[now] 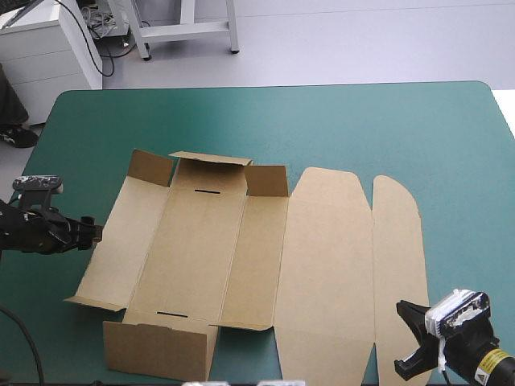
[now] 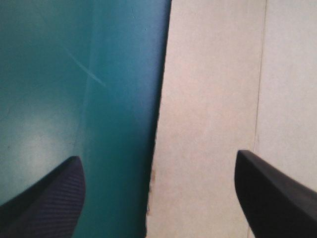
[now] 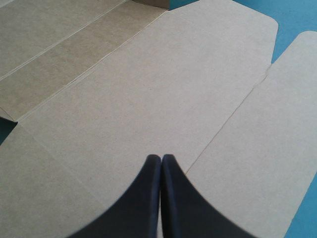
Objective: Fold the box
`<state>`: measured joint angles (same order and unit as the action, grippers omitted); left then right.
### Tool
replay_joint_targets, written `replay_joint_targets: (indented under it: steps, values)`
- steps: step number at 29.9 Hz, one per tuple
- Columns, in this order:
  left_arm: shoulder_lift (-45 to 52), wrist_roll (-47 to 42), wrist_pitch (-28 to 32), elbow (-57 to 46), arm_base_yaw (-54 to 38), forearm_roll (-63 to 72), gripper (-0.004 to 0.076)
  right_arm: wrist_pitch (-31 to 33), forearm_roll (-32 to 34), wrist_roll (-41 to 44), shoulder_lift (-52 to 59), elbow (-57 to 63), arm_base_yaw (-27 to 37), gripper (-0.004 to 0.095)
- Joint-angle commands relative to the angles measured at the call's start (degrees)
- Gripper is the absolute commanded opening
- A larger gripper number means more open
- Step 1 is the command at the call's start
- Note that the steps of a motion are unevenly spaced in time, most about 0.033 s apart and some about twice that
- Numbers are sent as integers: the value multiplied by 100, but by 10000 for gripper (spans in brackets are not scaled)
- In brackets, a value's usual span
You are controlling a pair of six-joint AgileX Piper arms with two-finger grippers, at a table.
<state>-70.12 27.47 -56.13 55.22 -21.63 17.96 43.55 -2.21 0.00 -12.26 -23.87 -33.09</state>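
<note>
Box (image 1: 241, 241) lies flat mid-frame, upper flaps raised. Wrist views alone show left gripper (image 2: 156, 157) spread astride its edge, right gripper (image 3: 161, 158) pressed together.

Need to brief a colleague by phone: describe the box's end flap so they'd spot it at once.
On the teal-green table lies the box, a flat brown sheet. Go to its right end: the flap is the last panel there. It is the narrowest long strip, with a rounded far corner, lying flat, while the small flaps farther left stand up.
</note>
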Motion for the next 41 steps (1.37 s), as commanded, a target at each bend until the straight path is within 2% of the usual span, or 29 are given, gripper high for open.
replay_joint_targets:
  steps: [1, 6, 20, 23, 29, 33, 39, 41]
  values:
    - [-263, 795, 9, 172, -322, 741, 578, -404, -12, 0, -56, -152, 9, -15]
    - [-789, 1679, -130, 172, -347, 1113, 578, -404, -12, 0, -56, -152, 9, -15]
    - [-1845, 2017, -293, 172, -347, 1223, 578, -404, -12, 0, -56, -152, 9, -15]
    - [-2042, 2127, -643, 172, -347, 1479, 578, -404, -12, 0, -56, -152, 9, -15]
    - [-2221, 2805, -1813, 172, -347, 2305, 577, -404, 12, 0, -56, -152, 9, -15]
    - [-2221, 2749, -1831, 172, -336, 2402, 524, -404, 12, 0, -56, -152, 9, -15]
    - [-2211, 2147, -1831, 172, -280, 2402, 353, -404, 12, 0, -56, -152, 9, -15]
    - [-2211, 2147, -1831, 172, -187, 2392, 326, -404, 12, 0, -56, -152, 9, -15]
